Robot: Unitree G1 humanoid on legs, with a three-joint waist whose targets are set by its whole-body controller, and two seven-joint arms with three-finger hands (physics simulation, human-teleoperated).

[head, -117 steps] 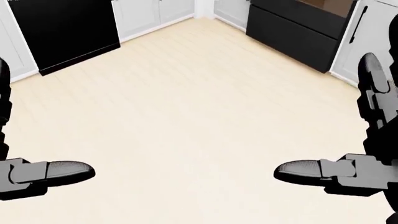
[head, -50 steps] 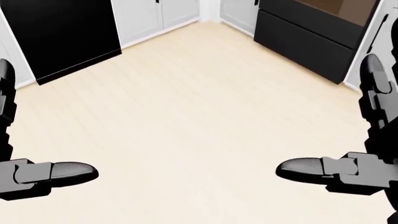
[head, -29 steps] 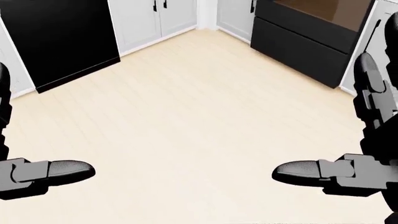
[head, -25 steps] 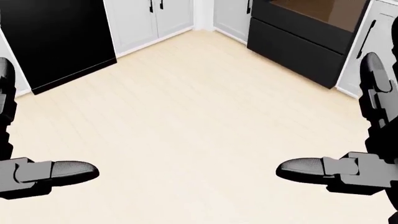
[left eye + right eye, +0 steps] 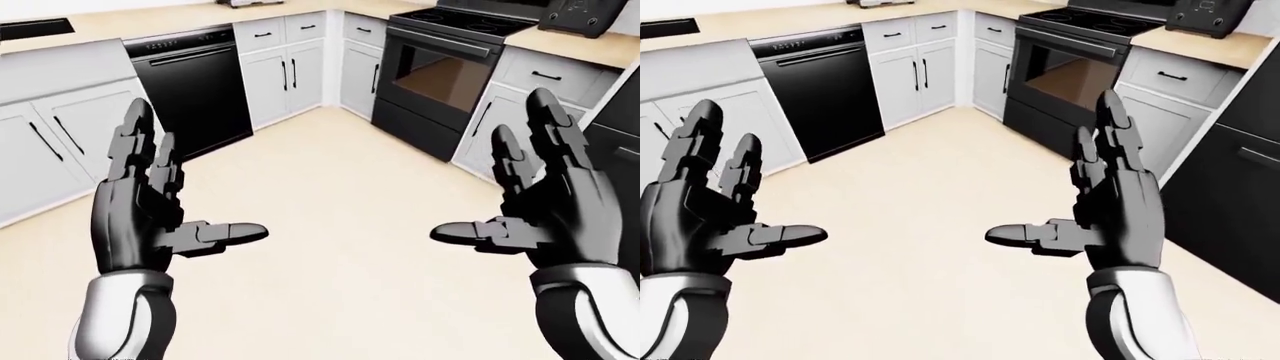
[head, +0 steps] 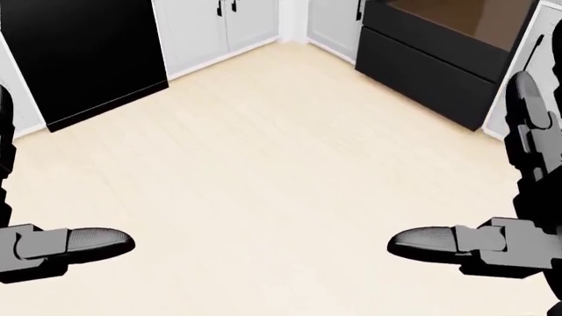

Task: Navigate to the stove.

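The black stove [image 5: 437,82] stands at the upper right of the left-eye view, its oven door glass brown and its cooktop [image 5: 465,18] dark with round burners. In the head view only its lower door and drawer [image 6: 430,49] show at the top right. My left hand [image 5: 165,217] and right hand [image 5: 520,210] are raised before me, both open, fingers spread, holding nothing. Pale wood floor [image 6: 263,164] lies between me and the stove.
A black dishwasher [image 5: 190,86] sits under the counter at the upper left. White cabinets [image 5: 285,71] fill the corner between it and the stove. A dark appliance [image 5: 1210,15] rests on the counter right of the stove. A tall black unit [image 5: 1240,187] stands at the right edge.
The whole head view has shifted slightly as the camera moves; the stove and dishwasher sit a little differently at the top. Both hands keep the same open pose.
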